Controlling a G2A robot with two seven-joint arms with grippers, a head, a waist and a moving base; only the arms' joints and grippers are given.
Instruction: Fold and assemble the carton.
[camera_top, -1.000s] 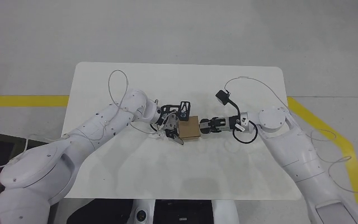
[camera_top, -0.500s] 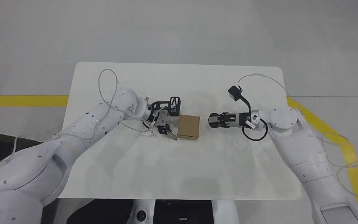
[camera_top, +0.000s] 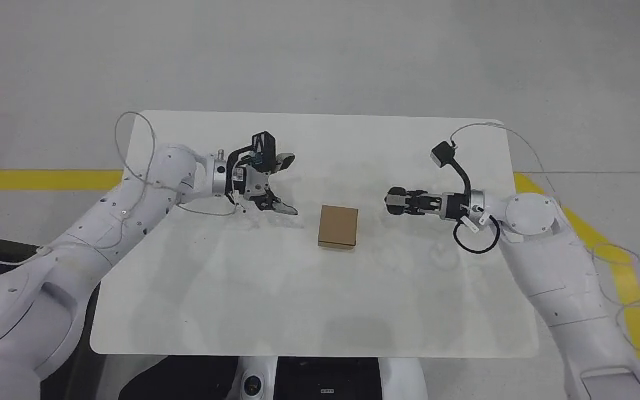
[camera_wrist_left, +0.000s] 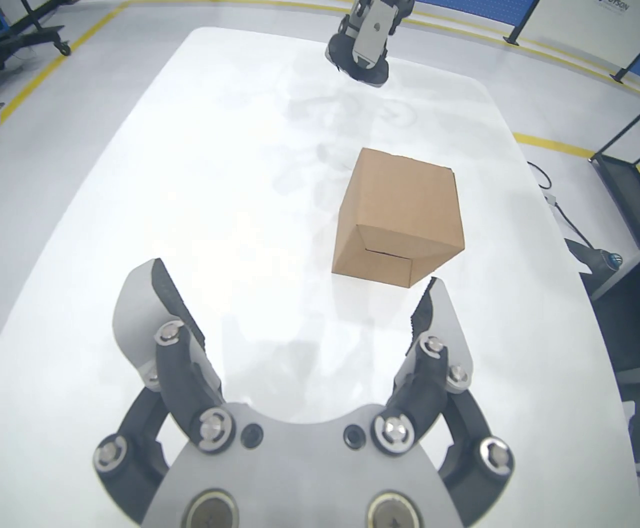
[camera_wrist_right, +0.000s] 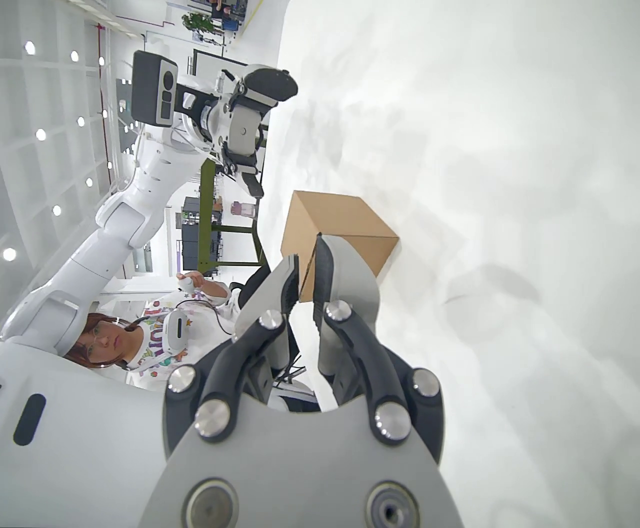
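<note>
Reading the small brown cardboard carton (camera_top: 338, 226) as assembled: every visible face is closed and it sits flat mid-way across the white table (camera_top: 200, 290), slightly nearer the robot than either gripper. The grippers flank it, both well apart from it. Jaws on the left gripper (camera_top: 288, 186) are spread wide and empty. Jaws on the right gripper (camera_top: 392, 200) are nearly together with a narrow slit, holding nothing. Step in hand looks like back-off or a final check. To do it well, keep both grippers clear and don't nudge the box. If the tuck flap needs seating, push square onto that face from the left and brace the opposite face from the right. Flap-seam end faces the left gripper. Footprint is near square, turned slightly off the table edges; long axis too close to call.
</note>
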